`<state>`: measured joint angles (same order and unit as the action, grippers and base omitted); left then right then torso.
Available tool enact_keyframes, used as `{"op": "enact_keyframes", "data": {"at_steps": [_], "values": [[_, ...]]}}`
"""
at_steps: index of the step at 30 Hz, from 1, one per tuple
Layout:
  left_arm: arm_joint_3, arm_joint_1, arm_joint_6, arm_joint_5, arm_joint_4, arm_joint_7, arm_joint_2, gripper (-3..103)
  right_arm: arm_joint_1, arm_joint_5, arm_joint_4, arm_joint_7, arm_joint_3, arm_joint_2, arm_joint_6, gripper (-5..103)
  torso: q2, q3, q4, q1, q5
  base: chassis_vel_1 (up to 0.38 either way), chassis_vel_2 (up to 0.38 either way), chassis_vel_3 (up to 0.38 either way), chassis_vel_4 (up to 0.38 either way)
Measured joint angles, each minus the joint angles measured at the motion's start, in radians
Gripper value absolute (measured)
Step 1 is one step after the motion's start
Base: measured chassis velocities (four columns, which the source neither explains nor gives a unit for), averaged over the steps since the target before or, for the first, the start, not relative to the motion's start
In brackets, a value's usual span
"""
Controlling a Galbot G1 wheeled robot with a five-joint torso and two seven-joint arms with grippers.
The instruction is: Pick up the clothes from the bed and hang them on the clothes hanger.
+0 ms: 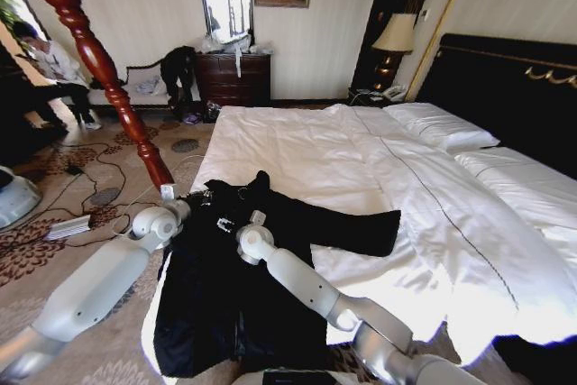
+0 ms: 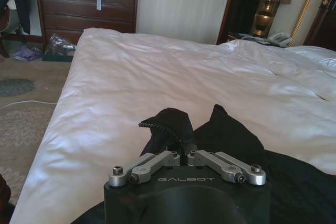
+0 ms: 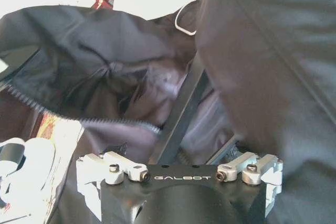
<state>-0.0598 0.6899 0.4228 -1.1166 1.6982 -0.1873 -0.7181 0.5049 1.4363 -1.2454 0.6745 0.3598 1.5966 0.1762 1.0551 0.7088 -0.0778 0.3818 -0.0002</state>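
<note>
Right now, in the head view, the black coat (image 1: 243, 277) is lying spread flat on the near edge of the bed (image 1: 361, 160), with one sleeve reaching out sideways. Both arms are reaching down to its collar end. The left gripper (image 1: 196, 201) and the right gripper (image 1: 236, 220) are sitting close together there, probably so the coat can be lifted by its top. The coat stand (image 1: 99, 65) is leaning into view just beside the bed, near enough for hanging.

In the left wrist view, the left gripper (image 2: 184, 157) is pinching a fold of the collar, its fingers pressed together on the cloth.

In the right wrist view, the right gripper (image 3: 178, 174) is holding its fingers wide apart over the coat's open lining, likely getting ready to grab.
</note>
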Motion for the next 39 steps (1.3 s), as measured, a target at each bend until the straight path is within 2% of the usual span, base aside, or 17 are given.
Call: {"op": "enact_keyframes", "data": {"at_steps": [9,18,25,29,32,36,39], "values": [[0.014,0.01,0.0,0.015,-0.006,0.017,0.039,1,-0.026,-0.022,0.08,-0.049,-0.041,-0.009,-0.008,100,0.0,0.0,0.0001,0.0,0.0,0.0,0.0,0.0,0.0],[0.031,0.016,0.032,0.02,0.009,0.026,0.095,1,-0.044,-0.039,0.125,-0.083,-0.079,-0.013,-0.011,100,0.0,0.0,0.0,0.0,0.0002,0.0,0.0,0.0,0.0],[0.033,0.022,0.035,0.013,0.045,0.098,0.134,1,-0.058,-0.062,0.159,-0.106,-0.088,0.001,-0.015,100,0.0,0.0,-0.0002,0.0,0.0001,0.0,0.0,0.0,0.0],[0.034,0.029,0.038,0.004,0.084,0.152,0.18,1,-0.067,-0.07,0.171,-0.114,-0.097,0.006,-0.016,100,0.0,0.0,-0.0001,0.0,0.0002,0.0,0.0,0.0,0.0],[0.034,0.031,0.039,0.006,0.093,0.165,0.201,1,-0.068,-0.081,0.176,-0.118,-0.1,0.0,-0.016,100,0.0,0.0,0.0001,0.0,0.0002,0.0,0.0,0.0,0.0],[0.034,0.031,0.051,0.023,0.084,0.155,0.217,1,-0.065,-0.088,0.178,-0.121,-0.106,-0.015,-0.016,100,0.0,0.0,-0.0001,0.0,0.0002,0.0,0.0,0.0,0.0],[0.035,0.033,0.058,0.051,0.054,0.121,0.209,1,-0.062,-0.09,0.164,-0.12,-0.114,-0.034,-0.016,100,0.0,0.0,-0.0001,0.0,0.0002,0.0,0.0,0.0,0.0]]}}
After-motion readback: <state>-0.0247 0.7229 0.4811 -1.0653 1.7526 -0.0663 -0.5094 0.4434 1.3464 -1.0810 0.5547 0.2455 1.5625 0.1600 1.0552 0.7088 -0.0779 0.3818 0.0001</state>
